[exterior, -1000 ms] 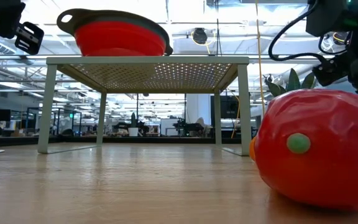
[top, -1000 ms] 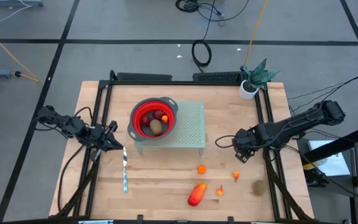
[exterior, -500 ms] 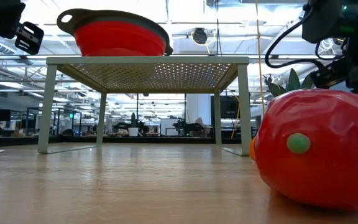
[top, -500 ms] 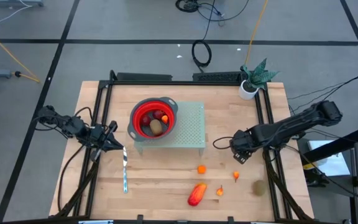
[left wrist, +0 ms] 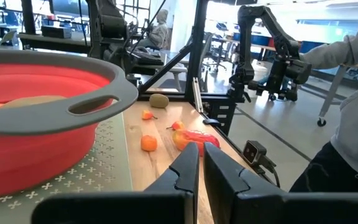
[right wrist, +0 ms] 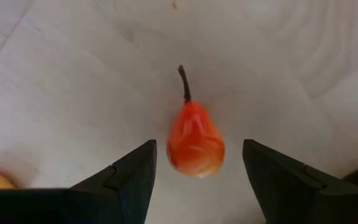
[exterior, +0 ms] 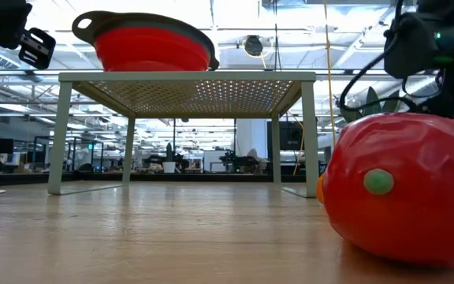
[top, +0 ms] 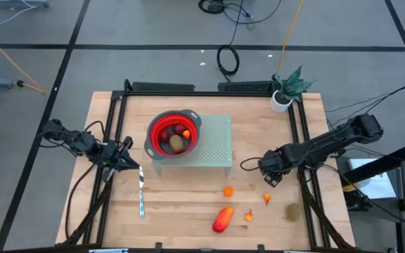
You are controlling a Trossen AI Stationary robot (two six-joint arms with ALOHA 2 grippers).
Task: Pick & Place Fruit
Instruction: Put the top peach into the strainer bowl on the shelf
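Lying on the wooden table [top: 188, 211], a small red-orange toy pear [right wrist: 195, 140] with a thin stem sits right under the right gripper [top: 270, 175], whose two fingers [right wrist: 126, 177] stand wide apart with nothing in them, one on each side of it. Near that gripper lie a round orange piece [top: 228, 190], another tiny orange piece [top: 249, 216], a long red-orange fruit [top: 222, 219] and a brown-green oval [top: 293, 211], while several more fruits rest in the red bowl [top: 162, 125] on the pale green rack [top: 216, 144] farther off. The left gripper [top: 131, 166] is pressed shut on nothing, hanging beside the rack well above a silver knife [top: 141, 193].
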